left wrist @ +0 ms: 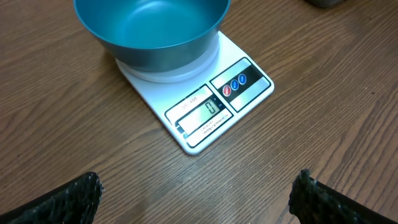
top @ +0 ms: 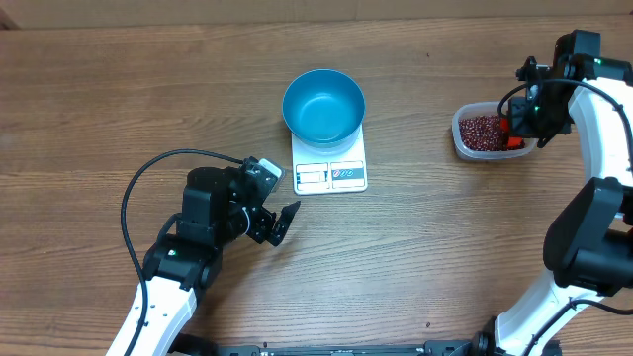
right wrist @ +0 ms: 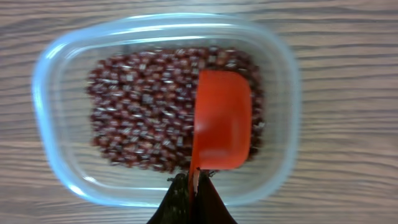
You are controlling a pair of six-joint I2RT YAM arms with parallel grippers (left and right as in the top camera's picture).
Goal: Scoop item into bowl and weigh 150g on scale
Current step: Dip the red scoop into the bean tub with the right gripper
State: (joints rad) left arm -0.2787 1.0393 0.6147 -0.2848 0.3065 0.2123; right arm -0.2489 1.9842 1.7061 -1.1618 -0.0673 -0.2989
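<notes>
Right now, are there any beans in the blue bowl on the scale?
No, the bowl sitting on the scale is bare blue inside, while the beans are over in the clear tub.

Lt blue bowl (top: 323, 104), white scale (top: 331, 176), maroon beans (right wrist: 137, 106), orange-red scoop (right wrist: 222, 121), clear tub (right wrist: 56, 81)

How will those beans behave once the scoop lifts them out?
The beans are small loose grains, so they will probably pour and shift freely. The orange scoop is open-topped; a tilted or heaped load may spill and scatter.
</notes>
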